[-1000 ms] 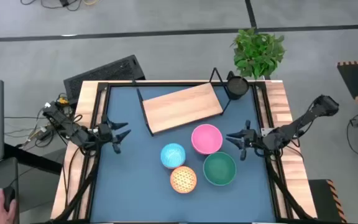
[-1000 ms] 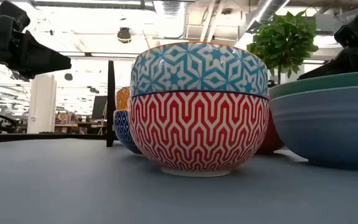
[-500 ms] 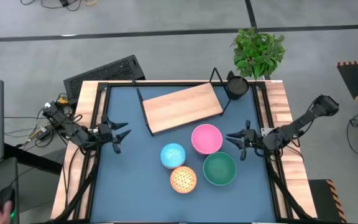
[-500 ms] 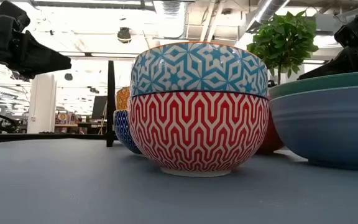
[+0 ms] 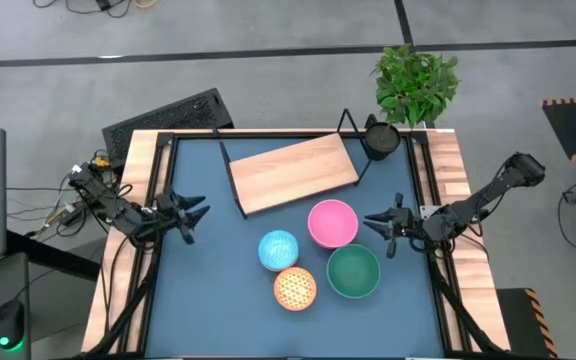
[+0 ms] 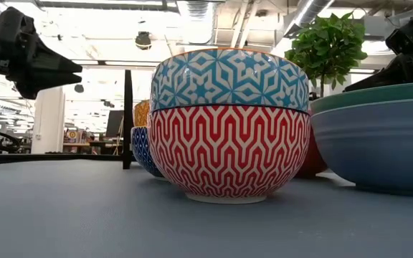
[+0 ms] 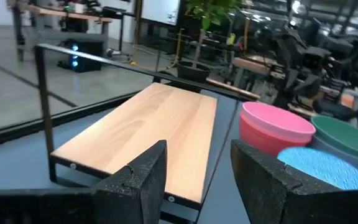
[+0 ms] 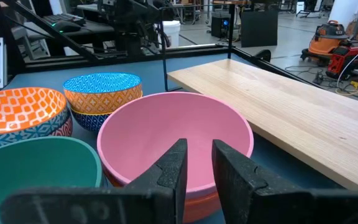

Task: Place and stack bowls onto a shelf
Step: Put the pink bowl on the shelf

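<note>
Nearest to me, at the front of the blue worktop [image 5: 208,290], stands the orange-patterned bowl [image 5: 295,288], which in the low view sits as a stack, a blue-patterned bowl [image 6: 229,77] resting in a red-patterned one [image 6: 229,154]. Just beside it, to the right, is the green bowl [image 5: 353,271], nested in a grey-blue bowl [image 6: 375,147] as the low view shows. A little farther back are the light blue bowl [image 5: 278,249] and the pink bowl [image 5: 332,222], close together, almost touching. At about the same depth the two arms wait at the sides: the left end effector [image 5: 190,215] hovers at the left edge of the mat with its fingers spread apart and nothing between them, and the right end effector [image 5: 383,228] hangs just beside the pink bowl, its fingers [image 8: 169,171] only a narrow gap apart and grasping nothing. Behind the bowls lies the shelf [image 5: 293,172], a light wooden board in a thin black wire frame, set at an angle, and its top carries nothing at all. Beyond it, at the far corner, are a small black pot [image 5: 380,140] and a green plant [image 5: 416,85]. In my judgement the task is hardly begun: some bowls are already nested on the mat, but every one must yet be carried to the shelf.
</note>
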Motion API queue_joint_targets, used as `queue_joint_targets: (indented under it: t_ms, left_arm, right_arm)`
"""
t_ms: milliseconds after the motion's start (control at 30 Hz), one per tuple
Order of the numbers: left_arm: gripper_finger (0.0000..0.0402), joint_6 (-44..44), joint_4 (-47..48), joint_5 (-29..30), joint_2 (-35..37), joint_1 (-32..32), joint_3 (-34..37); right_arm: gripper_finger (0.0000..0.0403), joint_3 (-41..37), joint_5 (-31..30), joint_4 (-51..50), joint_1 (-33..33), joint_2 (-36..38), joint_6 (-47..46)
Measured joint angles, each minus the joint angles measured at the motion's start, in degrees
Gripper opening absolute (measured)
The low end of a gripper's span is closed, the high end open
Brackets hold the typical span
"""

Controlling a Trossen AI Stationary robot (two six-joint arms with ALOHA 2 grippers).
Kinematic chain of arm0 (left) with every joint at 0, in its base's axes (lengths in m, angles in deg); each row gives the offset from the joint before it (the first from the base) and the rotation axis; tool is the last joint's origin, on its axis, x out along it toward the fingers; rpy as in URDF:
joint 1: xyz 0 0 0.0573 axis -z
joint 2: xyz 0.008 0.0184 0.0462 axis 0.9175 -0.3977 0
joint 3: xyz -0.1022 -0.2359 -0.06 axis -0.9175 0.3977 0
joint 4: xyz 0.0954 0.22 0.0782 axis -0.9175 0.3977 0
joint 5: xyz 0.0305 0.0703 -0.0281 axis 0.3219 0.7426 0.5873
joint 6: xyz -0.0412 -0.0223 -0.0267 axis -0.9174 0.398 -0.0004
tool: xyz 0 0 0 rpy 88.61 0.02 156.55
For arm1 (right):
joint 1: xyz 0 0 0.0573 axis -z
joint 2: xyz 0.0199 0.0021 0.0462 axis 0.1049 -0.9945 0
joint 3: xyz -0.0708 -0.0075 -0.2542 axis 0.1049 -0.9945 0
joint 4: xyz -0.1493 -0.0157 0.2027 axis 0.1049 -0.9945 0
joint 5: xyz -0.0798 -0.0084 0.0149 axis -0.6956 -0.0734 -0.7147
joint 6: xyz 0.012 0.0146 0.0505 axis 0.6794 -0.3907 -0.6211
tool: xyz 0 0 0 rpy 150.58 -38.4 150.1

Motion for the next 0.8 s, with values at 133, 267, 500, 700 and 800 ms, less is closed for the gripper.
queue_joint_targets:
  t_ms: [133,267,500,700,800]
  left_arm:
    - [0.0162,3.3,-0.1,-1.5,0.0,0.0,0.0]
    - [0.0162,5.9,-0.1,-1.5,0.0,0.0,0.0]
    - [0.0162,6.4,-0.2,-1.6,0.0,0.0,0.0]
    - [0.0162,-1.3,-0.6,-3.6,0.0,0.0,0.0]
    - [0.0162,-3.6,-0.6,-3.8,0.0,0.0,0.0]
  right_arm:
    - [0.0102,0.0,0.0,0.0,0.0,0.0,0.0]
    - [0.0102,0.0,0.0,0.0,0.1,0.0,0.0]
    - [0.0102,0.0,0.0,0.1,0.1,0.0,0.0]
    - [0.0102,0.0,0.0,0.1,0.2,0.0,-7.3]
    - [0.0102,0.0,0.0,0.1,0.2,0.0,-14.4]
